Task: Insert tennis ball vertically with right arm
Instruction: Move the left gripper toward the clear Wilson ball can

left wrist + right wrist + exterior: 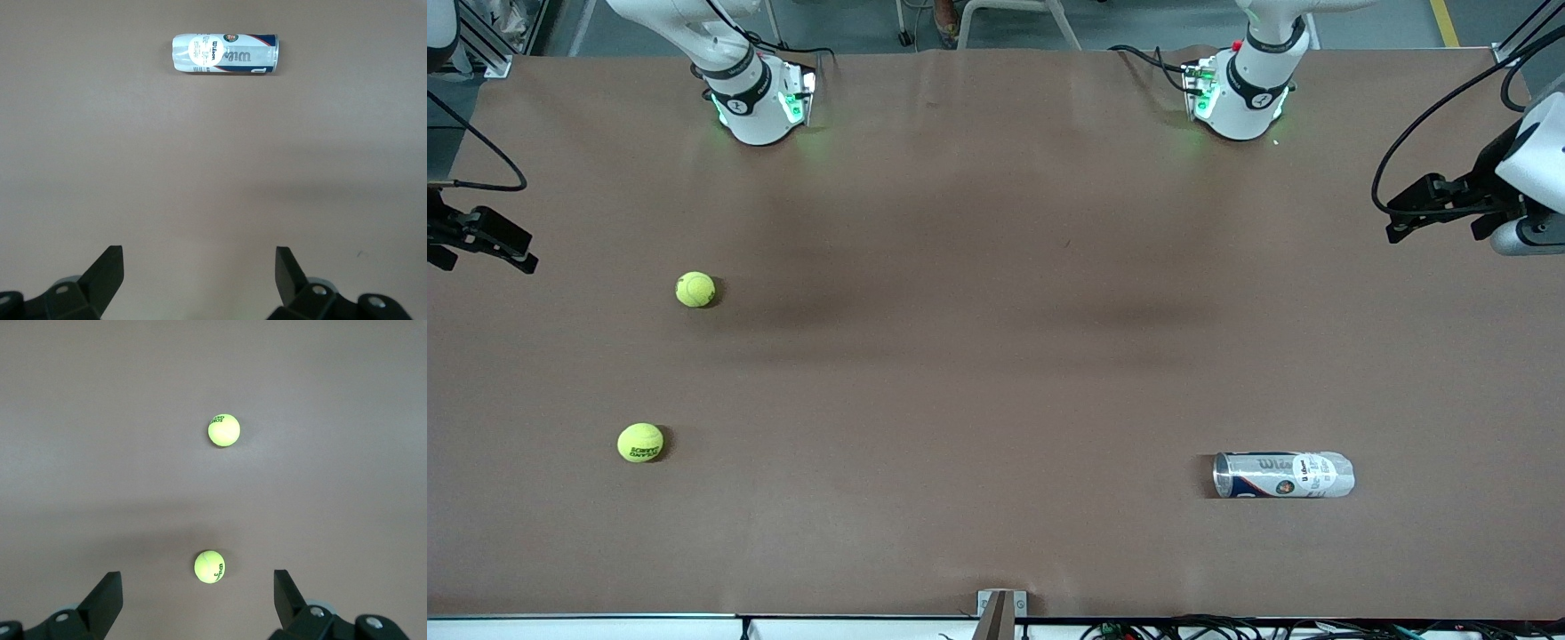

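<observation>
Two tennis balls lie on the table (996, 373) toward the right arm's end: the far ball (695, 289) sits farther from the front camera, the near ball (640, 442) closer to it, the two well apart and each with bare table all round. The can (1283, 475) lies on its side toward the left arm's end, near the front edge, well apart from both balls; which end is open cannot be told. The right gripper (480, 240) hangs at the table's edge at its own end, jaws spread wide and empty; its wrist view shows the far ball (209, 567) between the fingertips' lines and the near ball (223, 430) further out. The left gripper (1432, 206) waits at its end, also wide and empty, looking down at the can (224, 53). Nothing of the task looks started, so the step in hand is likely picking a ball. To do it well, I would come straight down over the far ball, centred between the fingers, and close gently across its middle so it cannot roll off. Since the can lies flat, a vertical insertion probably needs it stood upright first, perhaps by the left arm.
</observation>
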{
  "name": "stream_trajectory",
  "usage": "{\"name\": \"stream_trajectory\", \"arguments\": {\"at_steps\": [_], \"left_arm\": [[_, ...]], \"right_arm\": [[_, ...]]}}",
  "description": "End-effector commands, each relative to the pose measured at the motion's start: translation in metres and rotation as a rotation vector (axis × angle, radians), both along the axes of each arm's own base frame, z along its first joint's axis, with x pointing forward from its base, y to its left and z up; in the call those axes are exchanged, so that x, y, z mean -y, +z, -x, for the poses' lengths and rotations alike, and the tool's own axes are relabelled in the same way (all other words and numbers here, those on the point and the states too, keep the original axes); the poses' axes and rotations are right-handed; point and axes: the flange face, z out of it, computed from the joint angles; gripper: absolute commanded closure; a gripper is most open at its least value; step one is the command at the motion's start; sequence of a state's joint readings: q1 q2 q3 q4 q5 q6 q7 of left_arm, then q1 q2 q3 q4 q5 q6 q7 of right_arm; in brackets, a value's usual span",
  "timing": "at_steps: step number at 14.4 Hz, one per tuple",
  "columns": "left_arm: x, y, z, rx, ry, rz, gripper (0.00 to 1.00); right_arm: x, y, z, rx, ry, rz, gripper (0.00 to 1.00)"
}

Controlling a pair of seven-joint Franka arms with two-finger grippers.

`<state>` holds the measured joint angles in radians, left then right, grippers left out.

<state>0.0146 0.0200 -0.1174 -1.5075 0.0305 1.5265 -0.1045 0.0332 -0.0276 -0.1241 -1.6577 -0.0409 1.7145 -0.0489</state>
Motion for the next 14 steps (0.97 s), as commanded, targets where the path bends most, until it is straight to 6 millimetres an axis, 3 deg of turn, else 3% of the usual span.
{"name": "stream_trajectory", "arguments": {"at_steps": [1,5,11,14], "left_arm": [[0.000,0.005,-0.003,0.004,-0.004,0.017,0.00],[0.000,0.005,-0.003,0.006,-0.010,-0.009,0.00],[0.007,-0.019,-0.015,-0.018,-0.032,-0.013,0.00],[0.009,-0.036,-0.027,-0.032,-0.190,-0.006,0.00]], "right_arm": [[0.003,0.001,0.000,0.003,-0.003,0.019,0.00],[0.003,0.000,0.000,0.000,-0.004,0.017,0.00],[0.004,0.000,0.000,0.000,-0.008,0.016,0.00],[0.003,0.001,0.000,0.002,-0.006,0.016,0.00]]}}
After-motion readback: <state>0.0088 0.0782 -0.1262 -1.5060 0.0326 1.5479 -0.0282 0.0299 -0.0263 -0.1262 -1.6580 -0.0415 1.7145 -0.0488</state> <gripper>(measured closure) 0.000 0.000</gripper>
